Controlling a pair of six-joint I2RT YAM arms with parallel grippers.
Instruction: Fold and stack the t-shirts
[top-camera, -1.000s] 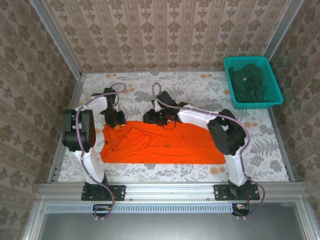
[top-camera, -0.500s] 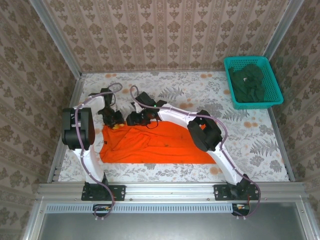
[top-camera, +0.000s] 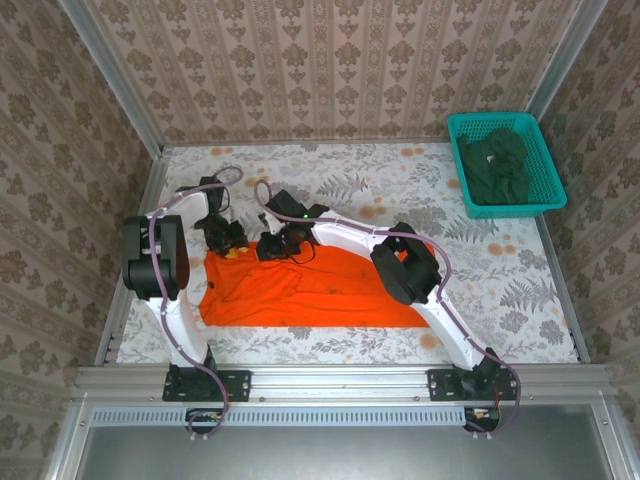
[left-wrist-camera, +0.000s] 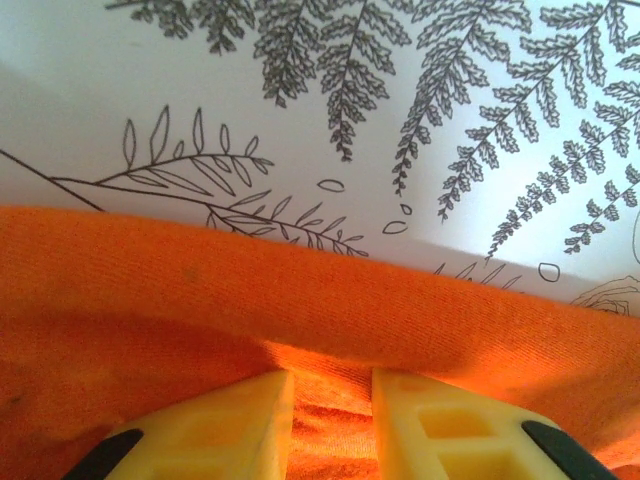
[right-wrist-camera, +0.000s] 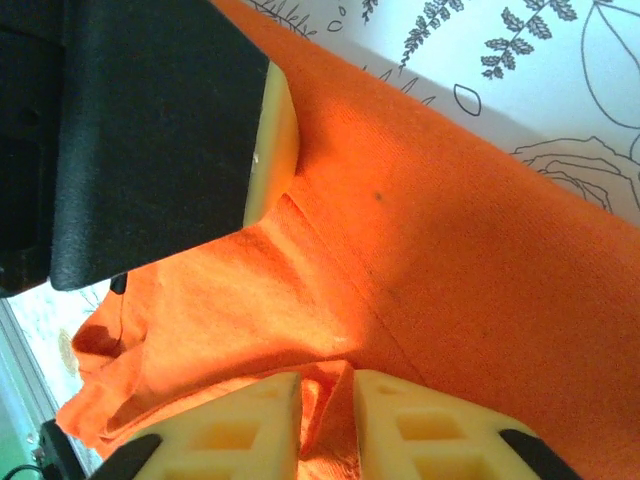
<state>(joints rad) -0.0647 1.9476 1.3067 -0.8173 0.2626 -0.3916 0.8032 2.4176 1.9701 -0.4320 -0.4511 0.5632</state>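
The orange t-shirt (top-camera: 320, 295) lies spread across the middle of the table, rumpled at its left end. My left gripper (top-camera: 230, 243) sits at the shirt's far left corner, shut on the fabric; in the left wrist view its yellow fingers (left-wrist-camera: 240, 425) have orange cloth (left-wrist-camera: 300, 300) between them. Just right of it, my right gripper (top-camera: 270, 248) is on the same far edge. Its fingers (right-wrist-camera: 420, 435) stand part open at a raised fold of the orange cloth (right-wrist-camera: 450, 250), with the left gripper's black body (right-wrist-camera: 150, 130) close ahead. The dark green t-shirts (top-camera: 497, 165) lie heaped in the basket.
The teal mesh basket (top-camera: 515, 211) stands at the far right corner. Patterned walls close in the table on three sides, and a metal rail (top-camera: 340, 380) runs along the near edge. The right arm stretches across the shirt's far half.
The right gripper has slid left along the shirt's far edge to just beside the left gripper but has yet to close on a fold. The left gripper stayed put.
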